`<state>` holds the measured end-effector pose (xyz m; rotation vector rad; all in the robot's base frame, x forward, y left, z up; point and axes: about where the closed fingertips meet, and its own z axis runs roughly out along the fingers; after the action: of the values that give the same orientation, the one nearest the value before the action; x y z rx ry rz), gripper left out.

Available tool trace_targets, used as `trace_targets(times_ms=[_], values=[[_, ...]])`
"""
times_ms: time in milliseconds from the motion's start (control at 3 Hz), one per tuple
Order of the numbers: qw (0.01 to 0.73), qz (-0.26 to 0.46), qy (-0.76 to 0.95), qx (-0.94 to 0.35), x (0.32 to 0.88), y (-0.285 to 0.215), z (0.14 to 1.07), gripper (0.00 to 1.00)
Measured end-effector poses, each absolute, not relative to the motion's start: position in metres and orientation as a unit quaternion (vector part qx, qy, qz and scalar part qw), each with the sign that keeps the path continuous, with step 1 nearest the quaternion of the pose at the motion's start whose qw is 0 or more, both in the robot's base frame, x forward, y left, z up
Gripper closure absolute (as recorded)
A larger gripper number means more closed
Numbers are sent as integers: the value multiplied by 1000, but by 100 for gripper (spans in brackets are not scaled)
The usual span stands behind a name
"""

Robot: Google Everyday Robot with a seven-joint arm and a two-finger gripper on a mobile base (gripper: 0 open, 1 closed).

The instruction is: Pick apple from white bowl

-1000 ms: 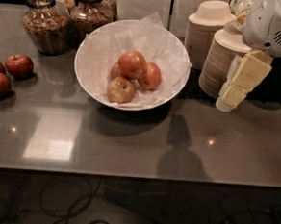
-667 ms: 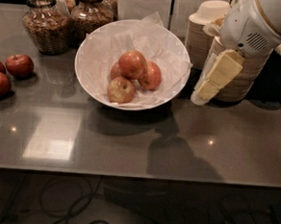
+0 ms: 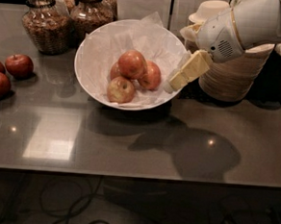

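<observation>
The wide white bowl [image 3: 97, 43], lined with crinkled white paper, stands on the dark counter at the middle back. A small pile of red-yellow apples [image 3: 132, 63] lies in it, one on top of the others. My gripper [image 3: 175, 81], pale yellow at the end of the white arm [image 3: 243, 24], reaches in from the upper right. Its tip hangs over the bowl's right rim, just right of the apples and apart from them.
Three red apples [image 3: 18, 65] lie loose on the counter at the far left. Four glass jars [image 3: 45, 25] stand behind the bowl on the left. Stacks of beige disposable bowls [image 3: 230, 77] stand right of the bowl, under the arm. The counter's front edge [image 3: 136, 176] runs across below.
The arm has swung left from over the stacked beige bowls, and the gripper's tip has come down to the white bowl's right rim. The apples have not moved.
</observation>
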<state>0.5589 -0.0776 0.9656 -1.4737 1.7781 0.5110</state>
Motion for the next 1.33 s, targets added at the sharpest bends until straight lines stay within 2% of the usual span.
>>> trace_targets(times_ms=[667, 1333], values=[[395, 264, 654, -588, 569, -30, 951, 0], [389, 272, 631, -614, 573, 3, 933, 0]])
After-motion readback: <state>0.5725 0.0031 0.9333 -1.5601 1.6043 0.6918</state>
